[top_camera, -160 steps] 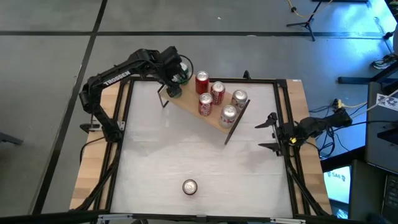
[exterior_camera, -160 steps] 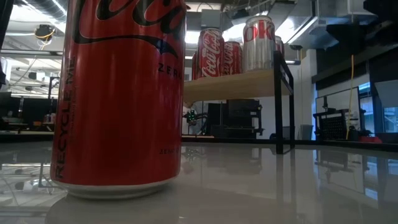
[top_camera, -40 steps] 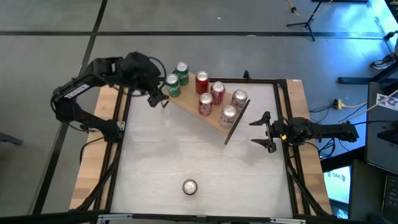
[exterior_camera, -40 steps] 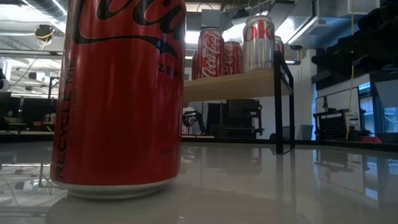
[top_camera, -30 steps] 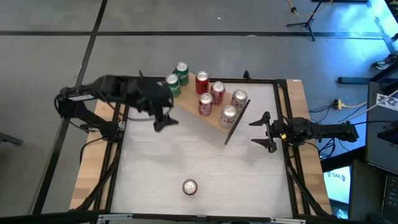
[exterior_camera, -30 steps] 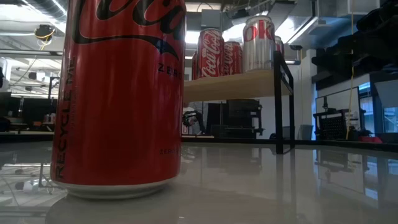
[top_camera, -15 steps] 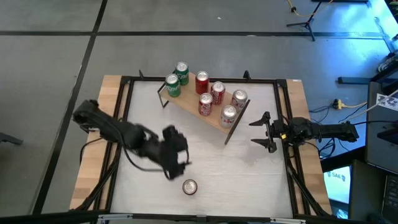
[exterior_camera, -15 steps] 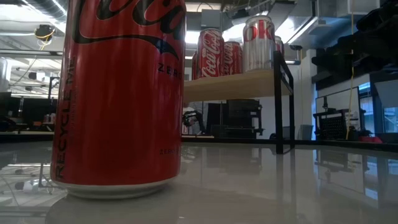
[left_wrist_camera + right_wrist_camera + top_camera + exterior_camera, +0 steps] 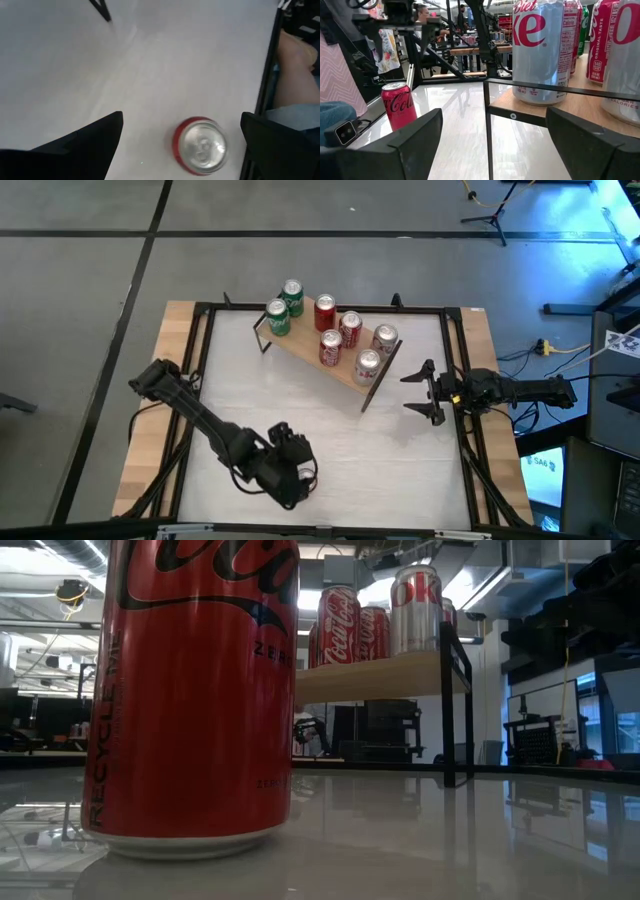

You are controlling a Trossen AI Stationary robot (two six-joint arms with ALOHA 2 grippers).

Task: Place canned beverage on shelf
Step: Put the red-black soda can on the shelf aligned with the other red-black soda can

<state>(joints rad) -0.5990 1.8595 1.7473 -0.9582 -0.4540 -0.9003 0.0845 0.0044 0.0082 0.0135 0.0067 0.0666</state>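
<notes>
A red cola can [image 9: 200,146] stands upright on its base on the white table near the near edge; it fills the left of the low view [image 9: 195,690] and also shows in the right wrist view [image 9: 399,106]. My left gripper [image 9: 181,120] hovers open above it and partly hides it in the high view [image 9: 298,475]; it touches nothing. The light-wood shelf [image 9: 345,370] on black legs stands slantwise at the far middle with several cans on it. My right gripper [image 9: 425,392] waits open at the table's right edge, beside the shelf's right end.
Two green cans [image 9: 285,307] stand at the shelf's left end, red and silver ones [image 9: 350,340] along the rest. A black frame [image 9: 460,380] rims the table. A person's limb [image 9: 295,55] shows just past the table's edge in the left wrist view.
My left gripper has swept from beside the shelf's left end across the table toward the near edge and now stands above the red can. The can and the shelf's cans have not moved.
</notes>
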